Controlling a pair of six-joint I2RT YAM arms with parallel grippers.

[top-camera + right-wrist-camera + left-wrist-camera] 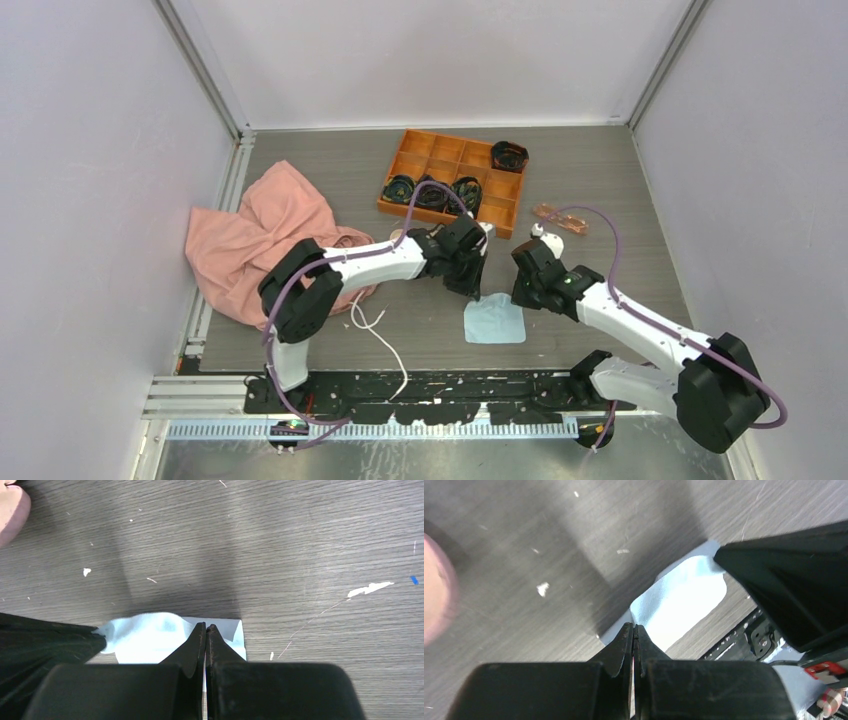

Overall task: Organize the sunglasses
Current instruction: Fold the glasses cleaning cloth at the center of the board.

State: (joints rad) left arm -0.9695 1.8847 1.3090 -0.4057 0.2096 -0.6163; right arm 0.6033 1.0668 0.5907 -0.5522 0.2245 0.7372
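1. Between your two grippers sits the light blue cloth point(495, 322). That's the piece in play, and to me it looks like a two-arm lift or fold.
2. The left gripper point(634, 628) has its jaws pressed flat together, and the cloth's edge runs right in under the tips, so I read it as pinching one corner. The right gripper point(205, 627) is the same, closed tight with the other corner at its tips. The rest of the cloth trails toward the arm bases.
3. To do this bit well, move both wrists together at the same height. If one gets ahead, the cloth skews or a corner pulls out. Keep a little tension across the edge between the tips, but don't yank, since it's thin fabric in a tip-only pinch. Let the free end drag flat rather than bunch.
4. The sunglasses point(560, 217) lie on the table beyond your right gripper and off to its outer side, well apart from it. Nothing is touching them, so my guess is most of the job is ahead of you.
5. Beyond the left gripper is the orange tray point(455, 137), split into compartments. Four of them hold dark coiled bundles point(509, 155): three side by side in the row nearest the gripper and one in the far corner. I can't tell what they are. The other compartments look bare.
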